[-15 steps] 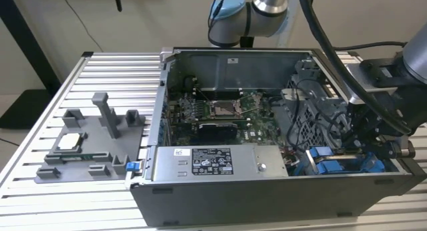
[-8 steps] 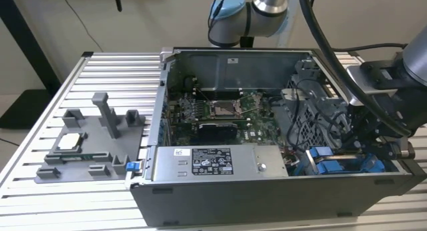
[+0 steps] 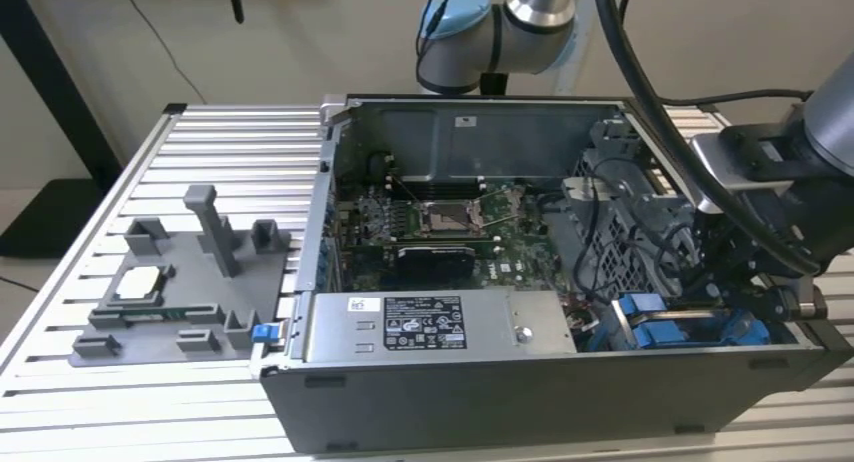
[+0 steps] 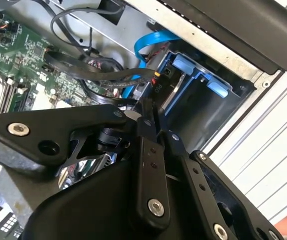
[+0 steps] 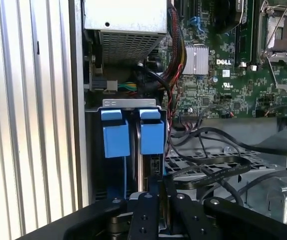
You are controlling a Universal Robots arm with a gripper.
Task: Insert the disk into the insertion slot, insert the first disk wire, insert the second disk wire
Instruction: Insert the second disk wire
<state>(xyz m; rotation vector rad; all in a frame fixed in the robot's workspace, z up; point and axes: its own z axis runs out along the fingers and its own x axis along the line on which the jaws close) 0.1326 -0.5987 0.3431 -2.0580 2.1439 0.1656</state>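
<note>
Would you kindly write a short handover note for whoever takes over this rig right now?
Gripper: at the drive-bay corner of the computer case, close to the disk's edge; shut.
Disk: sits in the insertion slot, beside a second blue carrier.
Done: disk insertion looks complete.
Left: a blue wire and black cables run near the bay; whether either disk wire is plugged in cannot be told, so check both.

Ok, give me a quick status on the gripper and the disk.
Gripper down at the insertion slot, fingers closed together over the disk. Disk sits edge-on in the bay between blue carriers. Black cables crowd alongside.
</note>
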